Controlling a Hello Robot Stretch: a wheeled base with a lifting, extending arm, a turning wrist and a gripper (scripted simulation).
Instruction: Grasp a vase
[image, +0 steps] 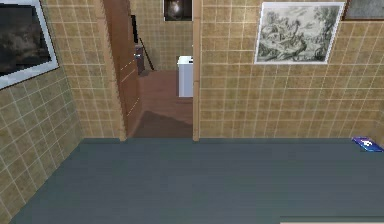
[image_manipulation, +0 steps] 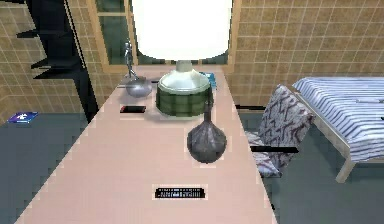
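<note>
On the long pale pink worktop (image_manipulation: 100, 170), nearest, lies a flat black remote control (image_manipulation: 180, 192). Beyond it the dark grey round-bellied vase (image_manipulation: 206, 140) stands upright, probably as decoration, just before the green glass lamp base (image_manipulation: 185, 95) with its white shade (image_manipulation: 183, 28). Farther lie a small black phone (image_manipulation: 132, 108) and a silver ornament (image_manipulation: 135, 85). The end effector's state I cannot tell, nor the vase's place from it.
</note>
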